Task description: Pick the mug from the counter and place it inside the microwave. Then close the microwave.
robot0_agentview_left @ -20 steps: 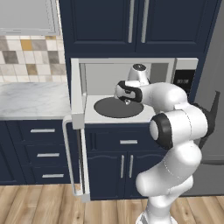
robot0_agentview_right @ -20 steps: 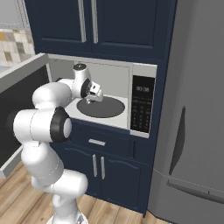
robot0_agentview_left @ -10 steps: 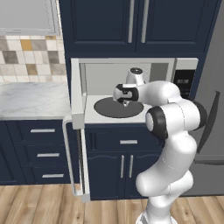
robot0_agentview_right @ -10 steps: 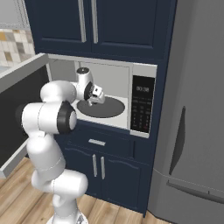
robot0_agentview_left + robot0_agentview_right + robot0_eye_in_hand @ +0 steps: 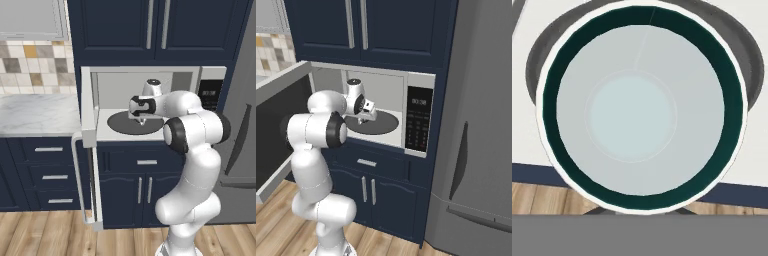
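Observation:
My gripper reaches into the open microwave and is shut on the mug. From above, in the hand view, the mug is white with a dark green rim band and a pale inside. It is held over the front part of the dark round turntable; I cannot tell whether it touches. From the right base view, the hand and gripper sit just above the turntable, beside the microwave's control panel. The marble counter lies left of the microwave.
The microwave door stands swung out to the left, its bar handle hanging low beside the navy drawers. A grey fridge stands to the right. Navy cabinets close in above and below the microwave.
The hand with the mug has shifted slightly left over the turntable, and the arm's elbow has risen closer to the microwave opening.

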